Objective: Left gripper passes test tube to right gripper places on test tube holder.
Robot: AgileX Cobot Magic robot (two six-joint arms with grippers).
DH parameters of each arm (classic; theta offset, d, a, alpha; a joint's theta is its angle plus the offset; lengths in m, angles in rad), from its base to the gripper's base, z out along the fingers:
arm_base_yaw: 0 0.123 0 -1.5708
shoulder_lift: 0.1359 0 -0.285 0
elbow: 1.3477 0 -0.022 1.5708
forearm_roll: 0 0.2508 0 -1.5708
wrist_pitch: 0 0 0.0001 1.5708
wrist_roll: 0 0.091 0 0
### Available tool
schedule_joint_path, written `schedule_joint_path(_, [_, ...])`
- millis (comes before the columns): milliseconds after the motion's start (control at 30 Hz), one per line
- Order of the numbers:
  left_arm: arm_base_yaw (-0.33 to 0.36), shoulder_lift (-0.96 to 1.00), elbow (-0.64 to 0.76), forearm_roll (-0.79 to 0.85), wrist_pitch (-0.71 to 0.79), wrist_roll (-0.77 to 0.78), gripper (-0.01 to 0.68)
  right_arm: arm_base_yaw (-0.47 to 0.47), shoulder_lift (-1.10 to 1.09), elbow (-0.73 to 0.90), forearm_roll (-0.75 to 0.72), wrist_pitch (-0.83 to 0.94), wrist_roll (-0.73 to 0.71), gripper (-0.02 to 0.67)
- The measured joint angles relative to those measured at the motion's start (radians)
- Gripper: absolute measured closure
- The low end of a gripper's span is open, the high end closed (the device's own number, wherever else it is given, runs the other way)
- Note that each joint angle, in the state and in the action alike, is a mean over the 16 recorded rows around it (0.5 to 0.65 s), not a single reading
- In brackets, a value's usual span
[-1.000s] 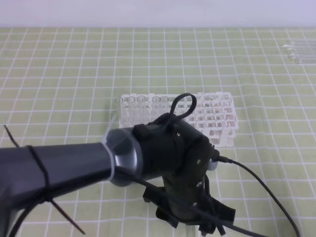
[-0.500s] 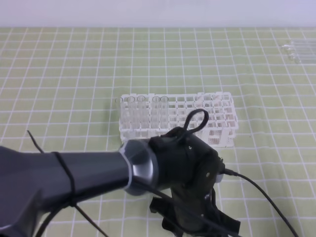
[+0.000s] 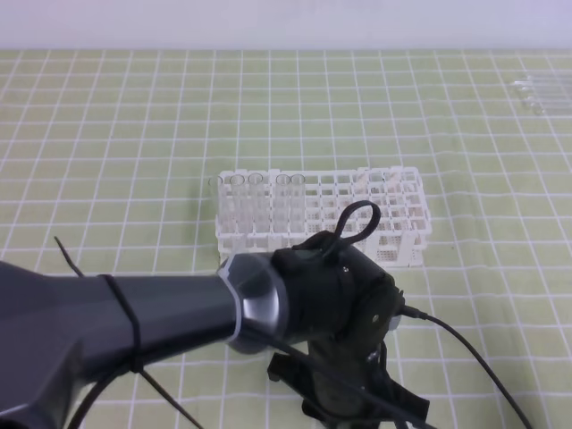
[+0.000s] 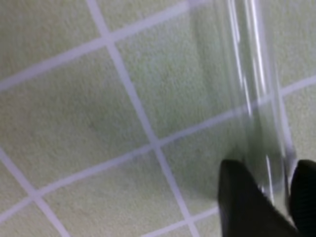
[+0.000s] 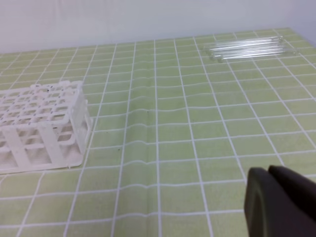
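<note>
In the left wrist view the left gripper (image 4: 269, 190) shows two black fingertips (image 4: 242, 197) at the lower right corner, with a narrow gap between them. A clear test tube (image 4: 252, 84) runs through that gap and on up beyond the tips to the top edge; both tips lie against its sides, so the fingers are pinching it. Below and to the left of the fingers lies the green cloth (image 4: 98, 113) with its white grid lines.

In the exterior high view the same gripper (image 3: 353, 407) hangs low at the bottom edge under its dark arm (image 3: 107, 331) and black wrist module (image 3: 250, 299). A black cable (image 3: 465, 344) trails off to the right of it. Just beyond the wrist stands the white test tube holder (image 3: 393, 219), with several clear tubes (image 3: 246, 201) upright in its left rows, apart from the fingers.

In the right wrist view the right gripper (image 5: 279, 202) fills the lower right corner as a black blur; only a thin seam shows between the fingers, so I cannot tell whether they are spread or closed. The holder (image 5: 42, 126) stands well away to their left. Far ahead of the fingers a bunch of spare tubes (image 5: 247, 48) lies flat on the cloth near the back edge.
</note>
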Motion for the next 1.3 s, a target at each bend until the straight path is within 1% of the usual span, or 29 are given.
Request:
schedule_joint_path(133, [0.0,-0.011,0.0,0.018,0.002,0.0,0.544,0.0,0.0,0.0,0.0,0.0,0.0,0.666])
schedule_joint_path(267, [-0.003,-0.035,0.002,0.046,0.001,0.0,0.585,0.0,0.0,0.0,0.0,0.0,0.0,0.666])
schedule_joint_path(367, [-0.009,-0.065,0.017,0.078,-0.009,0.0,0.587,0.0,0.0,0.0,0.0,0.0,0.0,0.666])
schedule_joint_path(500, [-0.017,-0.136,0.08,0.131,-0.066,0.0,0.596,0.0,0.0,0.0,0.0,0.0,0.0,0.666])
schedule_joint_path(600, [-0.024,-0.206,0.163,0.171,-0.146,0.0,0.596,0.0,0.0,0.0,0.0,0.0,0.0,0.666])
schedule_joint_path(733, [-0.032,-0.333,0.318,0.23,-0.295,0.0,0.596,0.001,0.0,0.0,0.0,0.0,0.0,0.666])
schedule_joint_path(933, [-0.034,-0.574,0.6,0.394,-0.605,0.0,0.604,0.001,0.0,0.0,0.0,0.0,0.0,0.666])
schedule_joint_path(1067, [-0.028,-0.738,0.753,0.527,-0.779,0.0,0.604,0.002,0.0,0.0,0.0,0.0,0.0,0.666])
schedule_joint_path(1167, [-0.023,-0.846,0.836,0.625,-0.865,0.0,0.608,0.002,0.0,0.0,0.0,0.0,0.0,0.666])
schedule_joint_path(1300, [-0.017,-0.946,0.902,0.733,-0.925,0.0,0.604,0.002,0.0,0.0,0.0,0.0,0.0,0.666])
